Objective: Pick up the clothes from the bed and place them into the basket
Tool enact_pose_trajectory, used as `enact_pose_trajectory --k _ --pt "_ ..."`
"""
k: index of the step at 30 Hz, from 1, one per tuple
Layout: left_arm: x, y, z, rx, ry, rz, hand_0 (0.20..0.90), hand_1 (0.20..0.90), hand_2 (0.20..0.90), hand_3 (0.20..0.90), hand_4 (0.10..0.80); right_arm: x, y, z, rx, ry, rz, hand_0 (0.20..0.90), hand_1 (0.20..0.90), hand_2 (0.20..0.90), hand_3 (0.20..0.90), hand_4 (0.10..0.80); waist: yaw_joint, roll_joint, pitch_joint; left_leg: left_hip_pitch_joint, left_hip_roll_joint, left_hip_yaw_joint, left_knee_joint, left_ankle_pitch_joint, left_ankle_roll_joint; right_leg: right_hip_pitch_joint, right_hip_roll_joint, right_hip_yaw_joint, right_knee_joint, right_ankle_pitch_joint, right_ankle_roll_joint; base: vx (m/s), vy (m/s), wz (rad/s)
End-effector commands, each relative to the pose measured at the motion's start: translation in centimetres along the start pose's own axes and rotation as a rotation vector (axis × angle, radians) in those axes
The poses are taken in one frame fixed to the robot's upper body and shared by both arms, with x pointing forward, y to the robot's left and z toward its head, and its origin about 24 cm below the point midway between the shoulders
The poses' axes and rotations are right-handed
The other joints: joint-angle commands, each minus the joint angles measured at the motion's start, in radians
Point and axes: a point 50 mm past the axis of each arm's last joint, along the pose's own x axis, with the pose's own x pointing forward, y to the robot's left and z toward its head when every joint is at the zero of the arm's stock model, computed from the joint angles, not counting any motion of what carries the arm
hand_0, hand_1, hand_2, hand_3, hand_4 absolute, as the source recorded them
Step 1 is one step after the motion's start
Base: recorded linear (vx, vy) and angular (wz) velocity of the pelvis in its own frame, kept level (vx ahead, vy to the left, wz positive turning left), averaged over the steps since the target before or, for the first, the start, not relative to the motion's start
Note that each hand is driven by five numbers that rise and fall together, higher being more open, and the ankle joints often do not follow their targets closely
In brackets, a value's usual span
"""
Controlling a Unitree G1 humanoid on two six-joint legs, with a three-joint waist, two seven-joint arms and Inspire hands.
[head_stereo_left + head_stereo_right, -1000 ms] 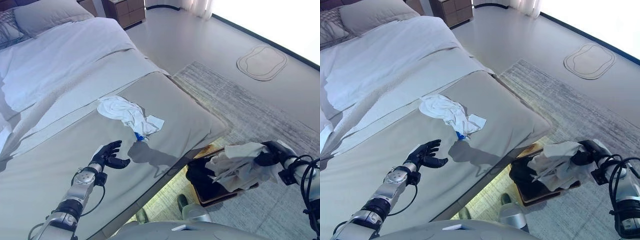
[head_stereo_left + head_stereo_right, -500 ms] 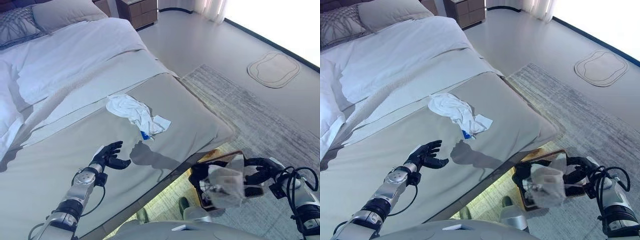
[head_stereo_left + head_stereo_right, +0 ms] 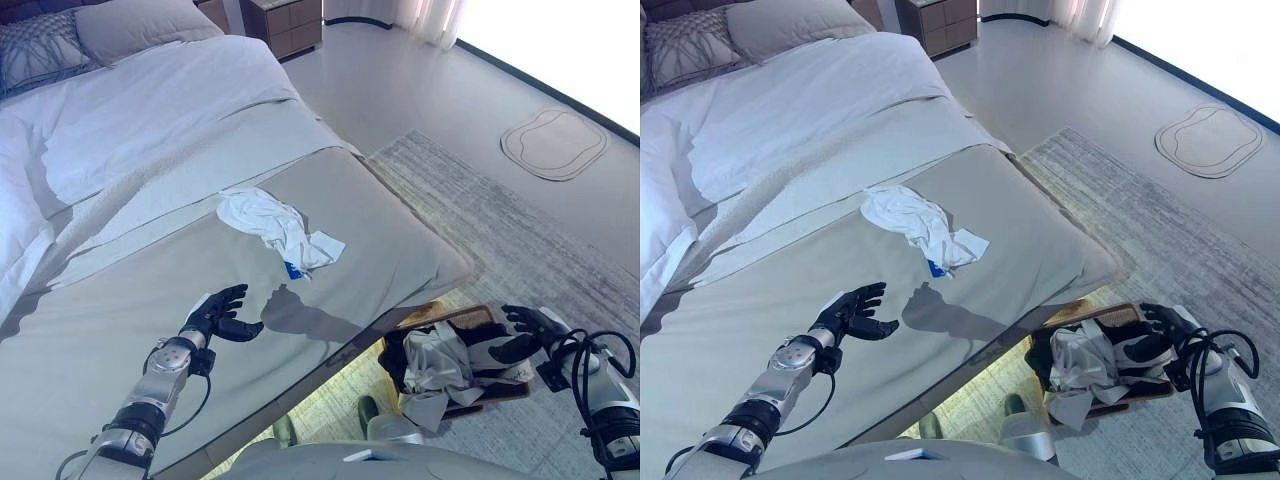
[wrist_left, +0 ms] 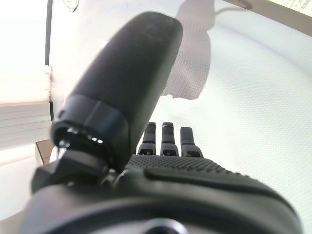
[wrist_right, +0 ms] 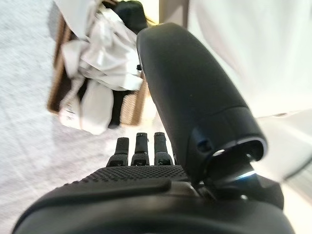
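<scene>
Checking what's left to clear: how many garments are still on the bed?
1: a white garment lies crumpled mid-bed. Another pale one is already in the basket.

- Bed point(image 3: 120, 300): grey-beige cover, white sheet nearer the head.
- Pillow point(image 3: 40, 55): grey with a pale line pattern; a plain beige one beside it.
- Cloth point(image 3: 275, 222) on the bed: white, with a small blue patch.
- Basket point(image 3: 1110, 320): brown, woven; white clothes point(image 3: 1080, 365) over a black one inside.
- Rug point(image 3: 520, 250): grey, streaked.
- Floor: pale grey.
- Hands point(image 3: 215, 315): black.
</scene>
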Motion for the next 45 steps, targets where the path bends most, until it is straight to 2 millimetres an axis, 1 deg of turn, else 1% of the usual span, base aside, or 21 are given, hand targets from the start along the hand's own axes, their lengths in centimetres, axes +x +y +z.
enact_pose_trajectory --k 1,2,3,4,8,10,12,16,20,23,26,28,29,32,35,36,38,39,40,42,45 --pt "0.4 0.4 3.3 0.035 -0.153 0.031 0.900 0.900 0.900 0.900 0.800 -0.7 -5.9 6.8 -0.002 -0.290 -0.277 0.900 0.900 0.900 0.900 0.800 0.036 0.002 -0.046 0.009 0.019 0.011 0.081 -0.130 -0.017 -0.113 0.024 -0.003 0.075 0.017 0.019 0.000 0.000 0.00" --pt "0.4 0.4 3.3 0.035 -0.152 0.030 0.900 0.900 0.900 0.900 0.800 -0.7 -6.0 7.0 -0.004 -0.300 -0.285 0.900 0.900 0.900 0.900 0.800 0.037 0.002 -0.045 0.009 0.019 0.010 0.082 -0.130 -0.017 -0.113 0.024 -0.004 0.075 0.017 0.019 0.000 0.000 0.00" --pt "0.2 0.1 2.9 0.019 -0.150 0.034 0.900 0.900 0.900 0.900 0.800 -1.6 -7.1 9.4 -0.010 -0.407 -0.393 0.900 0.900 0.900 0.900 0.800 0.048 0.008 -0.042 0.005 0.019 0.000 0.083 -0.129 -0.018 -0.109 0.024 -0.011 0.077 0.010 0.016 0.004 -0.015 0.04" --pt "0.2 0.0 2.8 0.016 -0.150 0.034 0.900 0.900 0.900 0.900 0.800 -1.8 -7.5 10.0 -0.001 -0.422 -0.418 0.900 0.900 0.900 0.900 0.800 0.052 0.010 -0.041 0.003 0.019 -0.004 0.083 -0.129 -0.019 -0.107 0.024 -0.013 0.078 0.008 0.014 0.005 -0.014 0.06" --pt "0.2 -0.5 2.5 -0.007 -0.158 0.028 0.900 0.900 0.900 0.900 0.800 -3.0 -9.4 14.1 0.017 -0.554 -0.577 0.900 0.900 0.900 0.900 0.800 0.079 0.022 -0.036 -0.008 0.016 -0.032 0.091 -0.130 -0.022 -0.097 0.021 -0.032 0.088 -0.012 0.005 0.012 -0.005 0.14" --pt "0.0 -0.7 2.0 -0.009 -0.149 0.017 0.900 0.900 0.900 0.900 0.800 -3.5 -10.2 16.3 0.022 -0.604 -0.610 0.900 0.900 0.900 0.900 0.800 0.102 0.029 -0.038 -0.014 0.013 -0.051 0.096 -0.130 -0.028 -0.086 0.017 -0.047 0.089 -0.022 -0.001 0.060 -0.013 0.22" --pt "-0.1 -0.7 1.6 -0.016 -0.140 0.016 0.900 0.900 0.900 0.900 0.800 -3.7 -10.5 17.7 0.014 -0.636 -0.617 0.900 0.900 0.900 0.900 0.800 0.115 0.032 -0.041 -0.018 0.012 -0.065 0.099 -0.131 -0.031 -0.078 0.015 -0.058 0.088 -0.030 -0.006 0.094 -0.014 0.26" --pt "-1.0 -0.4 0.1 -0.027 -0.113 -0.005 0.900 0.900 0.900 0.900 0.800 -4.2 -11.4 21.1 -0.044 -0.682 -0.622 0.900 0.900 0.900 0.900 0.800 0.172 0.035 -0.049 -0.037 0.010 -0.106 0.118 -0.127 -0.046 -0.064 0.006 -0.101 0.101 -0.053 -0.024 0.138 -0.014 0.31" --pt "-1.6 -0.3 -1.0 -0.034 -0.085 -0.018 0.900 0.900 0.900 0.900 0.800 -4.4 -12.1 22.6 -0.113 -0.687 -0.614 0.900 0.900 0.900 0.900 0.800 0.208 0.039 -0.040 -0.074 0.009 -0.132 0.162 -0.127 -0.058 -0.077 -0.005 -0.138 0.140 -0.079 -0.043 0.109 0.039 0.40" --pt "-2.0 -0.3 -1.3 -0.033 -0.086 -0.039 0.900 0.900 0.900 0.900 0.800 -4.6 -13.1 23.1 -0.178 -0.664 -0.624 0.900 0.900 0.900 0.900 0.800 0.233 0.047 -0.010 -0.133 0.015 -0.145 0.254 -0.145 -0.061 -0.119 -0.022 -0.174 0.233 -0.118 -0.069 0.074 0.090 0.42" --pt "-2.0 -0.3 0.0 -0.017 -0.159 -0.068 0.900 0.900 0.900 0.900 0.800 -5.9 -15.7 24.5 -0.263 -0.649 -0.707 0.900 0.900 0.900 0.900 0.800 0.260 0.081 0.061 -0.217 0.015 -0.174 0.338 -0.164 -0.059 -0.210 -0.045 -0.198 0.364 -0.167 -0.089 -0.093 0.099 0.44" --pt "-1.9 -0.2 0.7 -0.020 -0.188 -0.069 0.900 0.900 0.900 0.900 0.800 -6.4 -16.5 25.4 -0.282 -0.651 -0.735 0.900 0.900 0.900 0.900 0.800 0.269 0.097 0.090 -0.248 0.013 -0.180 0.355 -0.161 -0.058 -0.245 -0.053 -0.207 0.405 -0.179 -0.094 -0.149 0.078 0.27" --pt "-1.8 -0.2 1.4 -0.026 -0.221 -0.073 0.900 0.900 0.900 0.900 0.800 -7.0 -17.3 26.4 -0.297 -0.651 -0.770 0.900 0.900 0.900 0.900 0.800 0.278 0.114 0.124 -0.288 0.010 -0.186 0.381 -0.157 -0.056 -0.292 -0.061 -0.210 0.453 -0.189 -0.101 -0.221 0.093 0.20" --pt "-1.8 -0.4 2.9 -0.028 -0.282 -0.087 0.900 0.900 0.900 0.900 0.800 -8.3 -18.8 28.1 -0.322 -0.647 -0.824 0.900 0.900 0.900 0.900 0.800 0.299 0.143 0.188 -0.374 -0.011 -0.208 0.428 -0.148 -0.047 -0.392 -0.072 -0.210 0.546 -0.205 -0.115 -0.182 0.050 0.20" --pt "-1.9 -0.8 4.2 -0.001 -0.333 -0.124 0.900 0.900 0.900 0.900 0.800 -9.4 -20.0 29.5 -0.336 -0.634 -0.875 0.900 0.900 0.900 0.900 0.800 0.319 0.169 0.240 -0.468 -0.044 -0.219 0.494 -0.152 -0.034 -0.489 -0.087 -0.216 0.666 -0.242 -0.131 -0.109 0.003 0.27" --pt "-1.9 -0.9 4.7 0.005 -0.351 -0.133 0.900 0.900 0.900 0.900 0.800 -9.8 -20.5 29.9 -0.331 -0.618 -0.884 0.900 0.900 0.900 0.900 0.800 0.327 0.178 0.260 -0.512 -0.062 -0.218 0.531 -0.157 -0.027 -0.533 -0.094 -0.218 0.717 -0.254 -0.139 -0.087 0.009 0.34" --pt "-1.9 -0.9 5.2 0.001 -0.368 -0.129 0.900 0.900 0.900 0.900 0.800 -10.0 -20.7 30.1 -0.323 -0.612 -0.886 0.900 0.900 0.900 0.900 0.800 0.333 0.183 0.274 -0.545 -0.074 -0.216 0.558 -0.160 -0.020 -0.567 -0.104 -0.221 0.755 -0.261 -0.140 -0.072 0.003 0.30" --pt "-2.0 -0.8 6.2 -0.001 -0.403 -0.124 0.900 0.900 0.900 0.900 0.800 -10.0 -20.8 30.3 -0.300 -0.594 -0.892 0.900 0.900 0.900 0.900 0.800 0.342 0.192 0.301 -0.592 -0.089 -0.211 0.600 -0.168 -0.008 -0.610 -0.118 -0.227 0.810 -0.276 -0.147 0.019 -0.035 0.35" --pt "-2.2 -0.7 6.6 -0.006 -0.421 -0.117 0.900 0.900 0.900 0.900 0.800 -9.9 -20.8 30.3 -0.290 -0.589 -0.897 0.900 0.900 0.900 0.900 0.800 0.347 0.191 0.317 -0.611 -0.099 -0.209 0.647 -0.208 -0.006 -0.629 -0.125 -0.216 0.863 -0.317 -0.142 0.013 -0.039 0.40" --pt "-2.4 -0.5 7.2 -0.025 -0.446 -0.107 0.900 0.900 0.900 0.900 0.800 -9.9 -20.9 30.4 -0.271 -0.580 -0.901 0.900 0.900 0.900 0.900 0.800 0.357 0.195 0.331 -0.664 -0.112 -0.205 0.701 -0.224 0.005 -0.675 -0.135 -0.218 0.915 -0.330 -0.146 -0.009 -0.048 0.24" --pt "-2.8 -0.2 8.0 -0.039 -0.492 -0.082 0.900 0.900 0.900 0.900 0.800 -9.7 -20.7 30.6 -0.251 -0.570 -0.906 0.900 0.900 0.900 0.900 0.800 0.373 0.197 0.331 -0.767 -0.120 -0.202 0.779 -0.244 0.022 -0.768 -0.137 -0.213 0.983 -0.343 -0.152 -0.043 -0.046 0.10"
